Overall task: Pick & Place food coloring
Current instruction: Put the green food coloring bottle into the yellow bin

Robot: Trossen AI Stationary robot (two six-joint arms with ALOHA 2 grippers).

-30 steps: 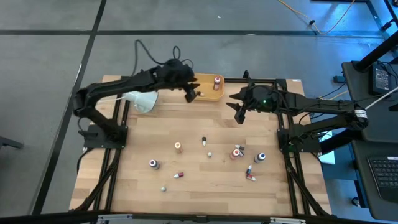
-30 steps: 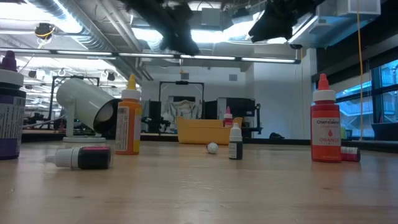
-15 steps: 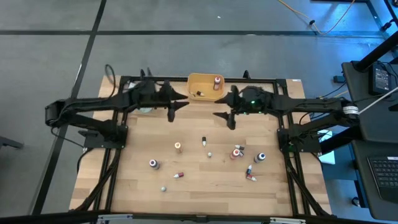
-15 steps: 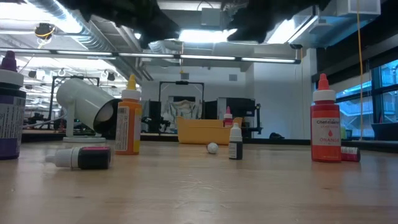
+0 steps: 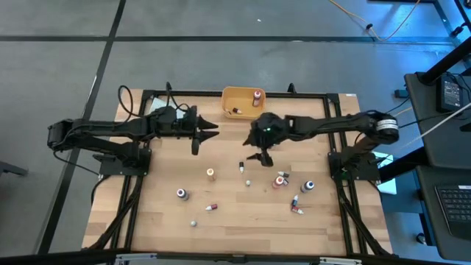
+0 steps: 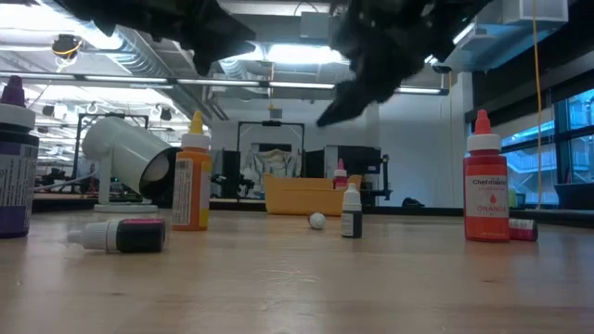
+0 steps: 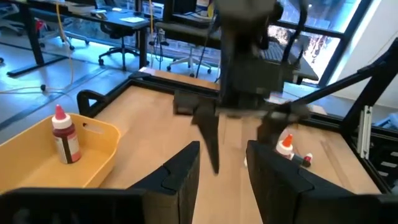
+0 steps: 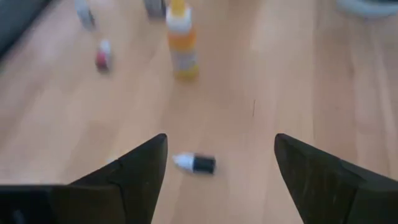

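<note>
Small food coloring bottles lie scattered on the wooden table. An orange one (image 5: 210, 174) stands upright, a small dark one with a white cap (image 5: 241, 167) sits mid-table, and red ones (image 5: 280, 179) cluster to the right. Two more rest in the orange bin (image 5: 229, 94) at the far edge, among them a red-capped bottle (image 7: 65, 134). My right gripper (image 5: 259, 153) hovers open above the table, just far of the small dark bottle (image 8: 196, 163). My left gripper (image 5: 200, 134) is open in the air left of the bin and points toward the right gripper (image 7: 239, 106). Neither holds anything.
A white lamp stands at the far left, mostly under my left arm in the high view. More bottles stand around the table's middle: a purple one (image 6: 14, 167), an orange one (image 6: 190, 181) and a red one (image 6: 485, 181). A black frame edges the table.
My left gripper has drawn back from above the orange bin toward the table's left and near side. My right gripper has moved toward the table's left and near edge, coming over the small dark bottle. No bottle has moved.
</note>
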